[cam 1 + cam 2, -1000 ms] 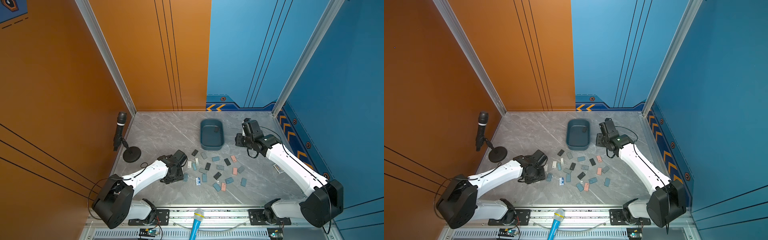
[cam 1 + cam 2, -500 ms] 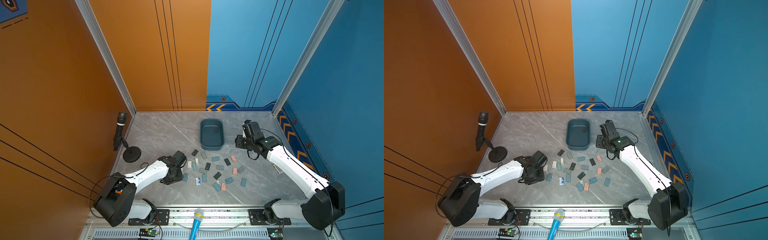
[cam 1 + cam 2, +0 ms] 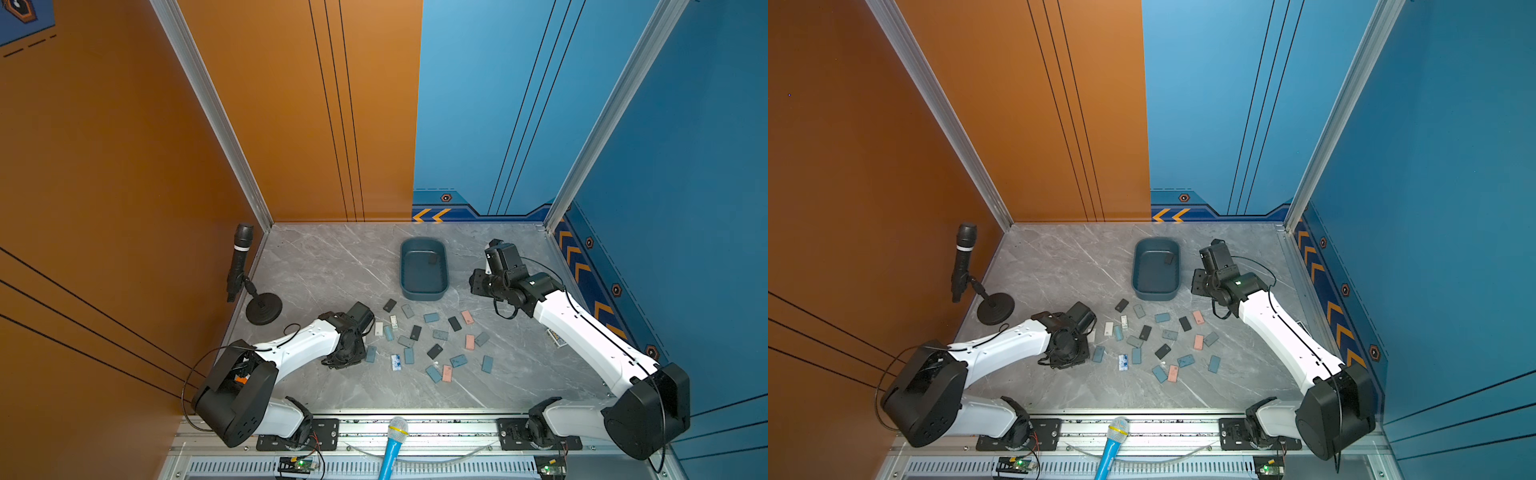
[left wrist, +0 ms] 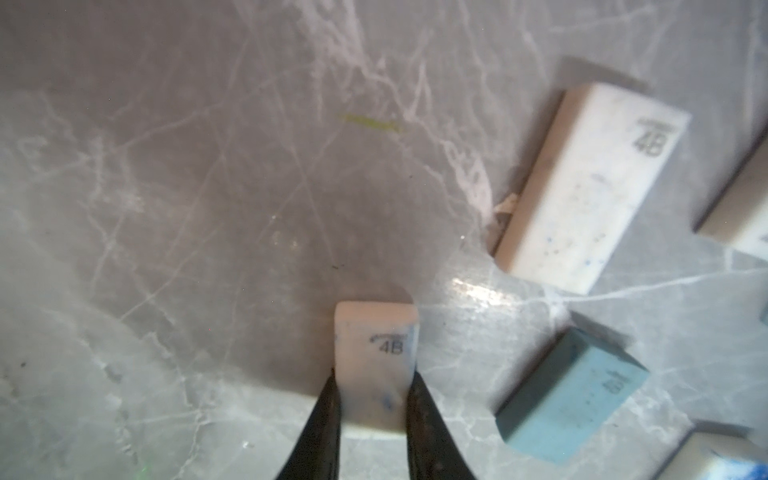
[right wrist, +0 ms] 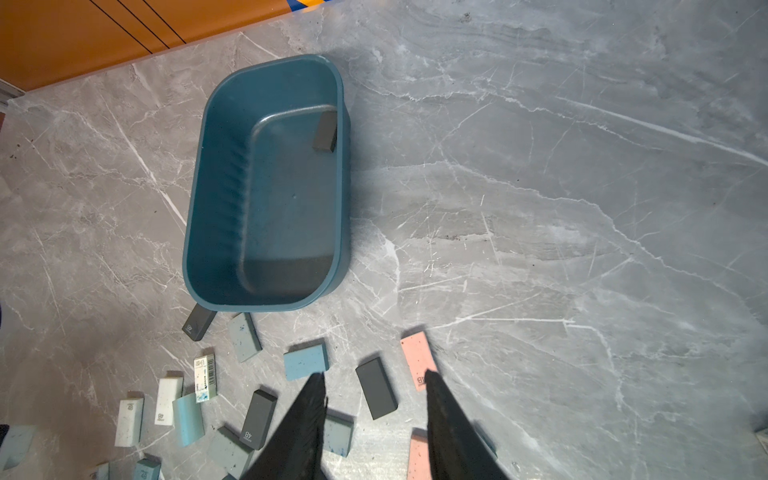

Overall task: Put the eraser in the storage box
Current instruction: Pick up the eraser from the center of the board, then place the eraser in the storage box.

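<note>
Step in hand: grasp. The left gripper [image 4: 374, 392] is pinching a white eraser [image 4: 376, 332] marked 4B, with a finger pressing on each long side. The eraser appears to be resting on the marble tabletop [image 4: 187, 208], not yet lifted.

In a top view this grip is sitting at 9 o'clock of the scattered erasers [image 3: 432, 345]. The storage box [image 3: 424, 296] is standing at 12 o'clock of the scatter, well apart from the grip. One dark eraser [image 5: 325, 132] is lying inside the box against a wall.

The right gripper [image 5: 372, 376] is hovering at 3 o'clock of the box, fingers spread and holding nothing.

Next move, judged: lifting straight up, since other erasers are lying just beside the grip, then carrying toward 1 o'clock over the low rim and releasing.
</note>
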Controlling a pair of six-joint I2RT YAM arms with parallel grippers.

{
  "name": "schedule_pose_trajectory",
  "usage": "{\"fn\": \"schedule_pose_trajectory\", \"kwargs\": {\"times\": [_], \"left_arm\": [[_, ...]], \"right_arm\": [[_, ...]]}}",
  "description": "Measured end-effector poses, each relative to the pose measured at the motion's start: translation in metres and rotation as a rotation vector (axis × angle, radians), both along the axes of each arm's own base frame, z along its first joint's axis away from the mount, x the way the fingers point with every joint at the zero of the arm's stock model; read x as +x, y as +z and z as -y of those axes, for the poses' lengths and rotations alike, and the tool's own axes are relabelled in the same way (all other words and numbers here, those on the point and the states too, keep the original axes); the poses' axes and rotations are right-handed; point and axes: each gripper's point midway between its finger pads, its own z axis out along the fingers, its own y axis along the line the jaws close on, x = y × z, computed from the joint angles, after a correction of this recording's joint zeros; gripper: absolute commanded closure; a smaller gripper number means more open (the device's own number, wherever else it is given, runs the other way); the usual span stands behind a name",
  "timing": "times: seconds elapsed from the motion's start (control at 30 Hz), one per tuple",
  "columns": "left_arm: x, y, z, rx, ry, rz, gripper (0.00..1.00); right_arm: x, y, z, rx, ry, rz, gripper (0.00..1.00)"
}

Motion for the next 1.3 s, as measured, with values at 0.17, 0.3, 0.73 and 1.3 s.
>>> {"fn": "schedule_pose_trajectory", "kwargs": {"times": [0.17, 0.3, 0.73, 1.3], "left_arm": [[0.001, 0.006, -0.001, 0.028, -0.026, 0.003, 0.76], [0.011, 0.020, 0.005, 0.029, -0.047, 0.029, 0.77], [0.103, 0.123, 0.066, -0.058, -0.203, 0.250, 0.78], [0.244, 0.128, 0.172, -0.057, -0.440, 0.301, 0.81]], "right_arm": [[0.001, 0.001, 0.000, 0.002, 0.000, 0.004, 0.59], [0.001, 0.002, -0.001, 0.007, 0.003, 0.008, 0.59], [-0.007, -0.014, 0.005, 0.020, -0.004, -0.019, 0.59], [-0.048, -0.012, 0.018, 0.153, -0.054, 0.021, 0.59]]}}
